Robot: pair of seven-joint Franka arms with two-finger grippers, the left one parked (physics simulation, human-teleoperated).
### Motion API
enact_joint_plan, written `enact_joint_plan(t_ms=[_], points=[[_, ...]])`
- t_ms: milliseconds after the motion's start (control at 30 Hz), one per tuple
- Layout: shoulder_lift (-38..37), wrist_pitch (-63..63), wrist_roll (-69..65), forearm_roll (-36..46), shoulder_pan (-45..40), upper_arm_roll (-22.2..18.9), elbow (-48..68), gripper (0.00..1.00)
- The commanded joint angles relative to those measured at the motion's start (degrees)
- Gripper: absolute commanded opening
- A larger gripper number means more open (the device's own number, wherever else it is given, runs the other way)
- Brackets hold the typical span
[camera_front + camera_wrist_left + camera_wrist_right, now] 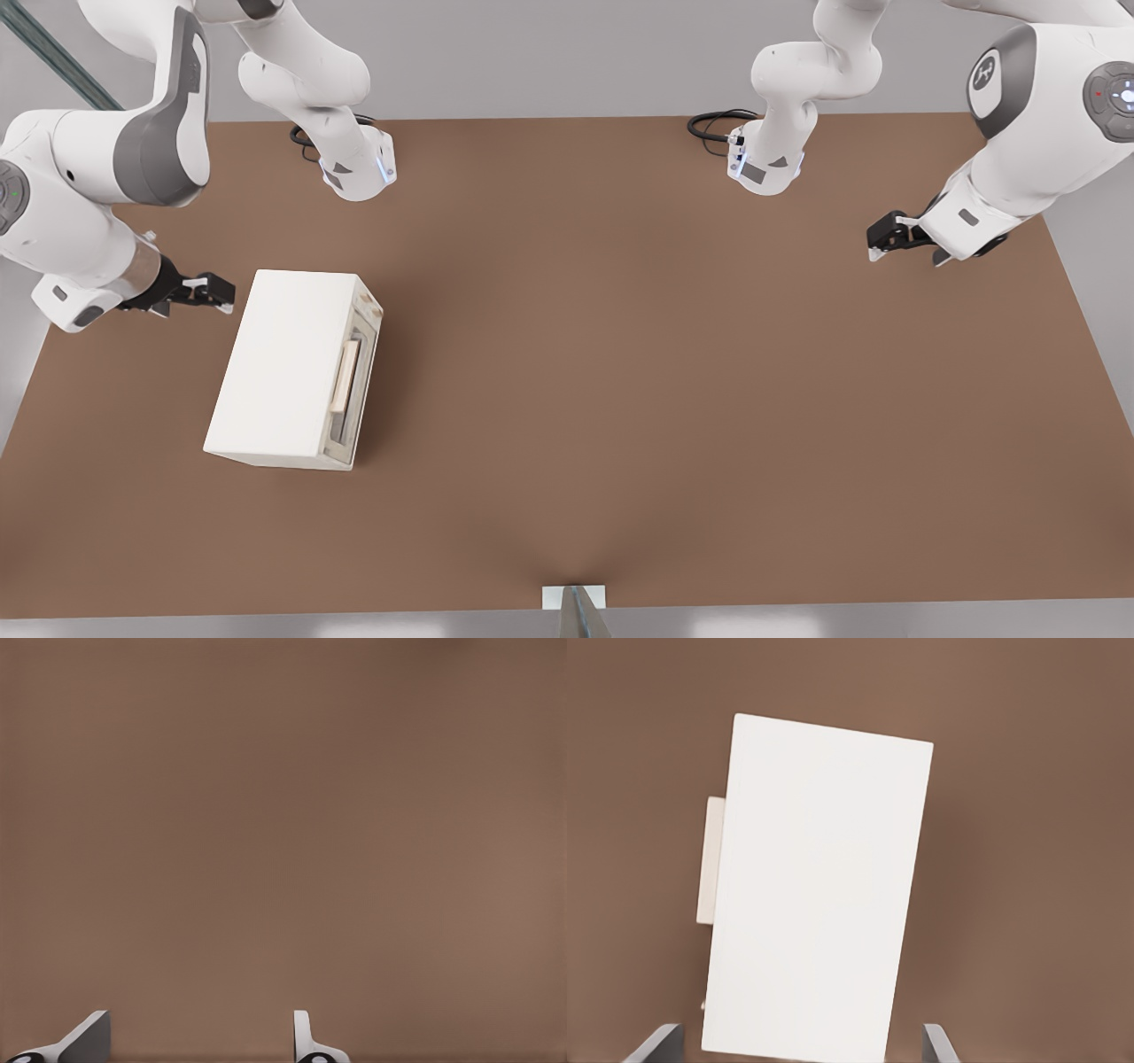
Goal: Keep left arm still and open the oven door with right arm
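Note:
The white boxy oven [282,365] sits on the brown table toward the front view's left. Its cream oven door [356,381] faces the front view's right and lies flat against the body, with the pale wooden bar handle [345,377] across it. The right arm [80,221] reaches in from the front view's left edge. Its gripper [223,293] hovers just off the oven's far corner, on the side away from the door, open and holding nothing. In the right wrist view the oven top [815,895] fills the middle, the handle [709,859] pokes out at one side, and the fingertips [657,1043] stand wide apart.
The left arm [1045,115] hangs over the table's far corner at the front view's right, its gripper [883,239] above bare tabletop. Two arm bases [359,168] [766,164] with black cables stand along the far edge. A small white bracket [574,598] sits on the near edge.

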Motion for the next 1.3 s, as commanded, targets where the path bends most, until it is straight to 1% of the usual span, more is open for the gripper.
enact_joint_plan(t_ms=[0,67,100,133,200,233,267,333,367,400,433,567,633,733,767,933,1267], points=[[-0.09,-0.45,-3.27,-0.06,-0.13,-0.02,-0.24,1.0],[0.26,-0.63,-3.54,-1.12,0.31,0.07,-0.24,1.0],[1.58,-0.71,-3.54,-6.73,3.2,0.59,-0.24,1.0],[4.21,-0.63,-3.54,-11.75,6.9,0.68,0.28,0.97],[8.52,-0.54,-4.77,-12.37,9.1,0.68,0.73,0.21],[9.49,-0.54,-4.24,-14.82,11.03,0.59,0.73,0.21],[11.07,-0.54,-3.72,-21.51,14.28,0.68,0.46,0.21],[12.66,-0.36,-3.45,-25.29,15.95,0.59,0.37,0.21],[12.92,-0.62,-1.26,-28.18,17.53,0.59,-0.41,0.21],[14.85,-0.71,2.0,-31.7,19.64,0.59,-0.94,0.21],[16.0,-0.71,3.84,-33.55,20.52,0.59,-0.94,0.21],[19.86,-0.63,13.42,-36.1,24.57,0.59,-0.42,0.21],[20.04,-0.19,17.38,-36.1,25.45,0.59,-0.07,0.21],[23.64,-0.19,22.39,-36.1,26.06,0.68,3.1,0.21],[25.92,-0.19,24.15,-36.1,26.06,0.59,5.11,0.21],[29.53,0.43,25.64,-37.94,25.97,0.33,6.53,0.21],[29.8,-0.36,26.08,-37.86,26.06,0.33,2.84,0.21]])
